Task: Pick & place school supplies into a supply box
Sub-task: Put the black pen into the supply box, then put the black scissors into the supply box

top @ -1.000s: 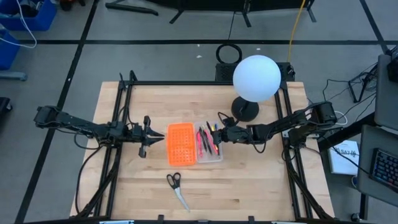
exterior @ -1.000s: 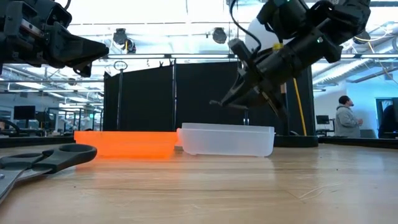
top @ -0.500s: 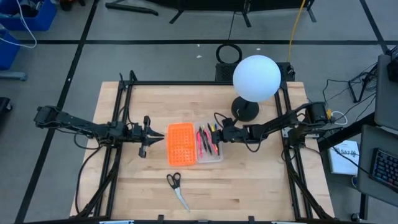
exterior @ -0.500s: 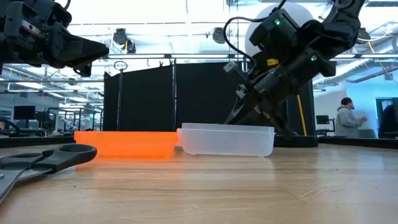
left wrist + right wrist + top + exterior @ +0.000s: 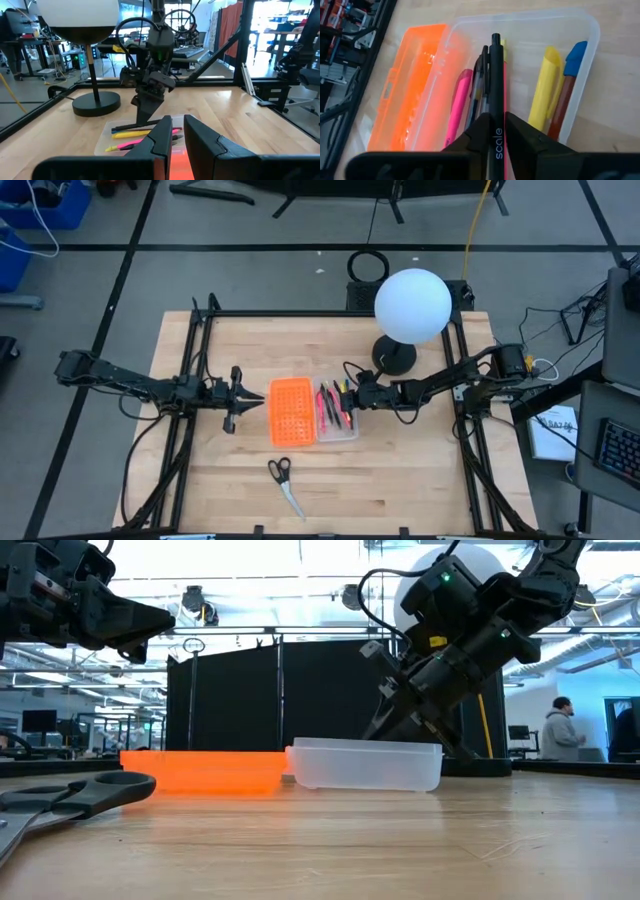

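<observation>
The supply box lies open mid-table, with an orange grid half (image 5: 292, 411) on the left and a translucent tray (image 5: 337, 412) on the right. In the tray lie a pink pen (image 5: 459, 100), a yellow one (image 5: 542, 90) and a reddish-brown one with a blue end (image 5: 567, 90). My right gripper (image 5: 352, 395) reaches over the tray's right side, shut on a black pen (image 5: 495, 75). My left gripper (image 5: 258, 396) hovers slightly open, just left of the orange half. Scissors (image 5: 283, 483) lie flat near the front edge. My right gripper pinches the black pen's barrel (image 5: 495, 117) between its two fingers. The fingers come from the table's right, slanting down, and lie across the pen. The pen runs along the tray, low over the other pens; I cannot tell whether it rests on them.
A white globe lamp (image 5: 411, 305) stands on its black base (image 5: 393, 357) at the back right, close behind my right arm. Black frame rails run along the table's left and right sides. Bare wood lies in front of the box around the scissors.
My right gripper has sunk toward the tray with the black pen and tipped a little further down, then held still. The box, the scissors and my left arm have not moved.
</observation>
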Robot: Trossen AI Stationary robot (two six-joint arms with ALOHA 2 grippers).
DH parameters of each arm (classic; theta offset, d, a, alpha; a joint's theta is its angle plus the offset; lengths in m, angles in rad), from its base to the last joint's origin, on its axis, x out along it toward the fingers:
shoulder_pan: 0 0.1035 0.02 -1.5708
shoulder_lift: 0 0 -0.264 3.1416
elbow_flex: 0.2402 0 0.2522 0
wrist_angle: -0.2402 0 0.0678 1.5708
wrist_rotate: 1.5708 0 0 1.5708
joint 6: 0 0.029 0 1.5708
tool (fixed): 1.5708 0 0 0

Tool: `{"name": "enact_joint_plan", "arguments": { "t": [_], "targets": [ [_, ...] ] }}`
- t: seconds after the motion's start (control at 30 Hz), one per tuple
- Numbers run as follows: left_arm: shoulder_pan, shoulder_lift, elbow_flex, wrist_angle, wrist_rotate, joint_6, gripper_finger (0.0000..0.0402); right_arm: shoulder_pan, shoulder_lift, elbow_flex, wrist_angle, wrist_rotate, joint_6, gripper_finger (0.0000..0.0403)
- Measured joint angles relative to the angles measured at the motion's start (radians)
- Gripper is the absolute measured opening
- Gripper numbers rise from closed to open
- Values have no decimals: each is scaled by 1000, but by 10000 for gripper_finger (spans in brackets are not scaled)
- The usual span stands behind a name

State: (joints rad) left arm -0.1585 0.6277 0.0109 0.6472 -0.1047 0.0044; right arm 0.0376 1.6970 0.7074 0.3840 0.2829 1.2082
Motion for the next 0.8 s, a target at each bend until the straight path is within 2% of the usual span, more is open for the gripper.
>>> {"name": "enact_joint_plan", "arguments": {
  "t": [0.13, 0.4, 0.47, 0.57, 0.67, 0.73, 0.8],
  "targets": [
    [0, 0, 0, 0, 0, 0, 58, -4, 0, 0, 2, -1, 10, 67],
    [0, 0, 0, 0, 1, -9, 58, -6, -3, 0, 91, -13, -42, 63],
    [0, 0, 0, 0, 1, -10, 58, -8, -17, -1, 163, -57, -125, 62],
    [0, 0, 0, 0, 2, -10, 58, -25, -71, 0, 258, -186, -297, 62],
    [0, 0, 0, 0, 1, -10, 58, -63, -180, 0, 224, -326, -498, 61],
    [0, 0, 0, 0, -2, -21, 58, -80, -284, -1, 121, -335, -633, 55],
    [0, -7, 0, 4, -2, -44, 58, -85, -397, -1, 16, -284, -802, 41]
  ]
}}
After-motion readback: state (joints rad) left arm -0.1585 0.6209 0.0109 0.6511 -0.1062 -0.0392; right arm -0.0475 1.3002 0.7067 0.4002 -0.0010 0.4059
